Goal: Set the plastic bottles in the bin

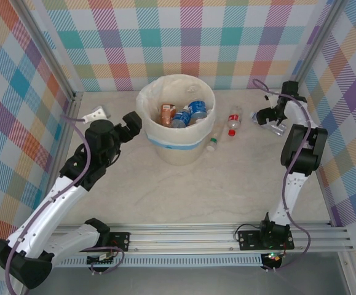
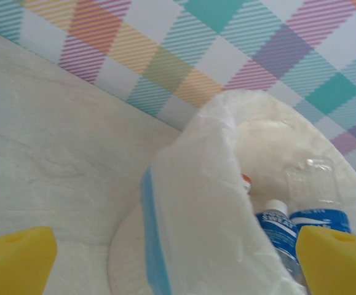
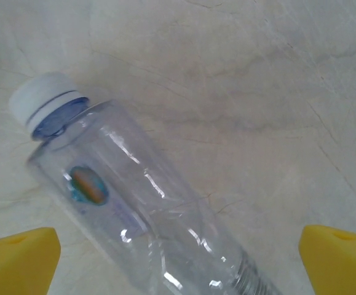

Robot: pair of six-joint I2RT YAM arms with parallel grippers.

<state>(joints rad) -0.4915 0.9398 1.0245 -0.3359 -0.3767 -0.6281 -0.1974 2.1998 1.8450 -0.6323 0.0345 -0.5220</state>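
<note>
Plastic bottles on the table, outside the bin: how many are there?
3. A green-label bottle lies beside the bin, on its right; a red-label bottle just right of that; a clear bottle below the right gripper. A white object at far left is unclear; others may be hidden.

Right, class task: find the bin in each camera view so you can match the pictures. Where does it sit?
Top external: the bin stands upper centre, with bottles inside.
Left wrist: its pale liner and blue band run from centre to lower right.
Right wrist: this camera faces a clear bottle lying on the table.
Shared landmark: the pale marbled tabletop.
</note>
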